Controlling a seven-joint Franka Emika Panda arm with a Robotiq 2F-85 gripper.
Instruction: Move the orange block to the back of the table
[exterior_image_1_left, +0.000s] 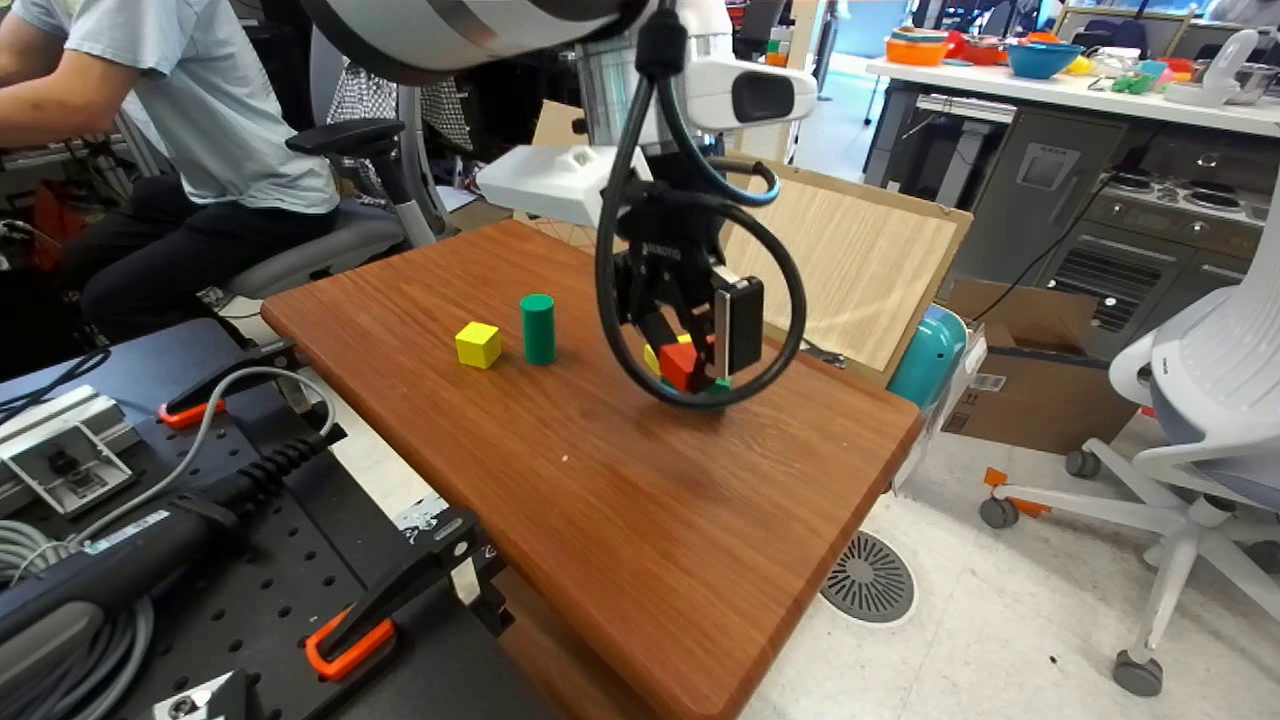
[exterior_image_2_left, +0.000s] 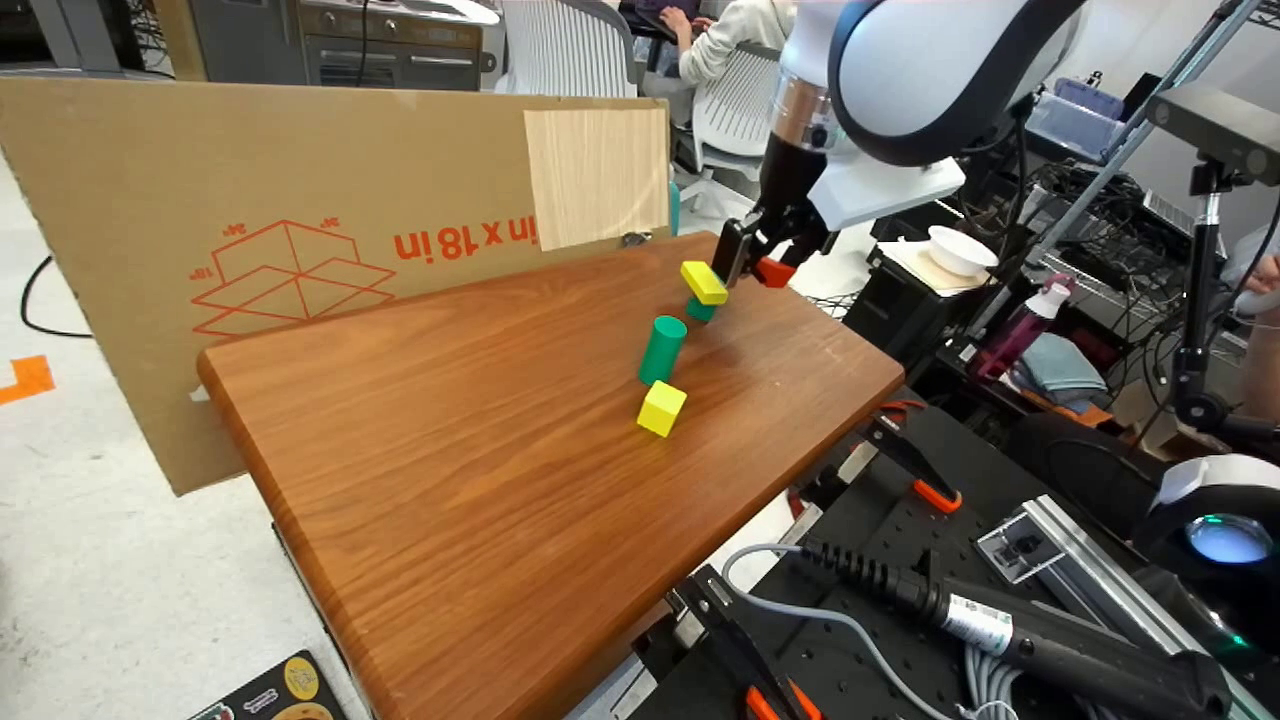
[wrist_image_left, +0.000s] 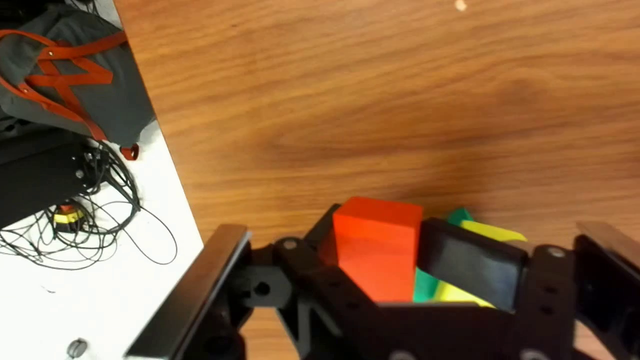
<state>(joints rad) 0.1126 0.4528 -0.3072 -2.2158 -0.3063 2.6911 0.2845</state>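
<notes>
Robotiq gripper (wrist_image_left: 378, 237) held an orange block (wrist_image_left: 377, 262) above a wooden table (exterior_image_1_left: 600, 480)

The small orange block was gripped firmly: the jaws were clamped on its two opposite sides, most plainly in the wrist view. It hung clear of the glossy reddish-brown top. Near it, partly hidden by the gripper, a yellow rectangular block (exterior_image_2_left: 704, 283) lay on a green block (exterior_image_2_left: 700, 311) whose full shape could not be made out. Farther along the table, a green cylinder (exterior_image_1_left: 538, 335) stood upright, with a yellow cube (exterior_image_1_left: 478, 346) just beside it. The white robot arm (exterior_image_1_left: 470, 30) reached in from above, and a black cable (exterior_image_1_left: 791, 300) looped around the gripper.

Along one long side of the table ran a black perforated bench (exterior_image_1_left: 270, 570) with orange-handled clamps at its edge. Along the opposite side stood a brown cardboard panel (exterior_image_2_left: 100, 250) printed in red, with a pale wood-grain sheet (exterior_image_2_left: 600, 180) over one end. Beyond the table, in an exterior view, a person (exterior_image_1_left: 215, 110) in a pale blue T-shirt and dark trousers sat on a grey office chair (exterior_image_1_left: 290, 258), head out of frame.
</notes>
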